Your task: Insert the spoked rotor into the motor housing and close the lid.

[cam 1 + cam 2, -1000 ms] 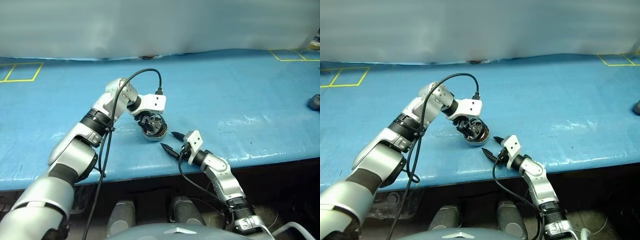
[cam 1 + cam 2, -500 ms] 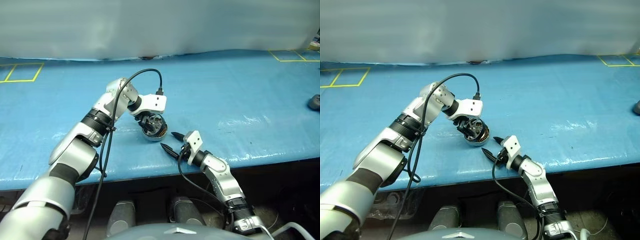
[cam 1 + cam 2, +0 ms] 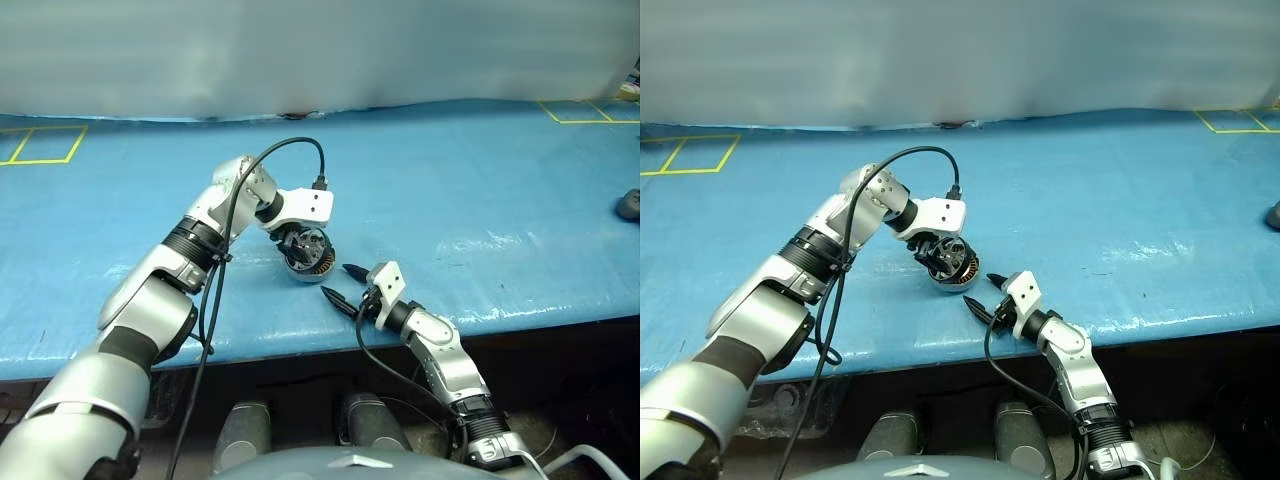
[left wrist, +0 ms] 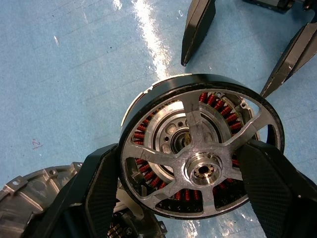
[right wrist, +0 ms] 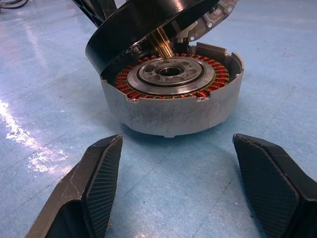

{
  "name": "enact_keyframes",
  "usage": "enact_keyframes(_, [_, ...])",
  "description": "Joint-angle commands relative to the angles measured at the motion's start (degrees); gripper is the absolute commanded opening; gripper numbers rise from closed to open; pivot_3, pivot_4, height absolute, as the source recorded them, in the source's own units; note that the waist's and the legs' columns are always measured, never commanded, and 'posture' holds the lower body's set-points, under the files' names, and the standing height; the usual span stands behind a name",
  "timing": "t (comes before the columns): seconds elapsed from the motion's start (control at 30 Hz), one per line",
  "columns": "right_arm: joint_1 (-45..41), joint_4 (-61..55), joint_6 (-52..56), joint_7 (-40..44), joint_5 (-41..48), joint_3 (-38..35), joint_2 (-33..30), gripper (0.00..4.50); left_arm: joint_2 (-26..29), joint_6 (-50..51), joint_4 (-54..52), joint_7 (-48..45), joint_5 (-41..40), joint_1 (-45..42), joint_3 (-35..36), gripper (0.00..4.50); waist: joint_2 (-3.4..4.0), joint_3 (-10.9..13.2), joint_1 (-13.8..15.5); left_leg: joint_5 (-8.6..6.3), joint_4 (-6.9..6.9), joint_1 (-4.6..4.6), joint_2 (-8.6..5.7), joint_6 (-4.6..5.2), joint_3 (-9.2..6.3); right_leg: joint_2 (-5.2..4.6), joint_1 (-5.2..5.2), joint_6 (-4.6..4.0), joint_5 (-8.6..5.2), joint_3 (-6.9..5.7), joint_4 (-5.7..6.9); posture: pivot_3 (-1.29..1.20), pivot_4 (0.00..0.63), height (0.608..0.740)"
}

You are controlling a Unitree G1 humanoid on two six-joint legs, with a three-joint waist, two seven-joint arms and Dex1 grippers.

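Observation:
The motor housing (image 5: 173,111), a short grey cup with copper windings around a silver centre, stands on the blue table (image 3: 480,200) near the front edge. My left gripper (image 4: 181,151) is shut on the spoked rotor (image 4: 195,129), one finger on each side of its dark rim. The rotor hangs tilted over the housing (image 3: 305,262), with one edge low over the windings. Part of the grey lid (image 4: 29,196) shows beside the housing, lying open. My right gripper (image 3: 334,279) stands open a little in front of the housing, pointing at it, with nothing between its fingers.
A dark object (image 3: 628,203) lies at the table's far right edge. Yellow tape squares (image 3: 40,145) mark the back corners. The left wrist's black cable (image 3: 290,150) loops above the housing. The table's front edge (image 3: 520,315) runs just below the right gripper.

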Motion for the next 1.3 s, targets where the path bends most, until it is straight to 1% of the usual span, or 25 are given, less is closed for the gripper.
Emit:
enact_keyframes(0.03, [0.8, -0.1, 0.4, 0.2, -0.3, 1.0, 0.2, 3.76, -0.9, -0.7, 0.1, 0.4, -0.4, -1.6, 1.0, 3.41, 0.00, 0.0, 0.0, 0.00, 0.00, 0.00, 0.00, 0.00, 0.00, 0.00, 0.00, 0.00, 0.00, 0.00, 0.00, 0.00, 0.150, 0.740])
enact_keyframes(0.7, [1.1, 0.0, 0.3, 0.0, -0.3, 0.9, 0.7, 3.76, -0.2, -1.0, -0.2, -0.9, 0.0, -1.1, 0.3, 3.41, 0.00, 0.0, -0.1, 0.00, -0.06, 0.01, 0.00, 0.00, 0.00, 0.00, 0.00, -0.02, -0.01, 0.00, -0.03, 0.00, 0.150, 0.740])
enact_keyframes(1.3, [1.1, -0.2, 0.5, 0.1, -0.4, 0.9, 0.4, 3.76, -0.5, 0.7, -1.6, -0.9, -1.7, -1.2, 1.8, 3.41, 0.00, 0.0, -0.1, 0.00, -0.08, 0.01, 0.00, 0.00, 0.00, 0.00, 0.00, -0.03, -0.02, 0.00, -0.05, 0.00, 0.150, 0.740])
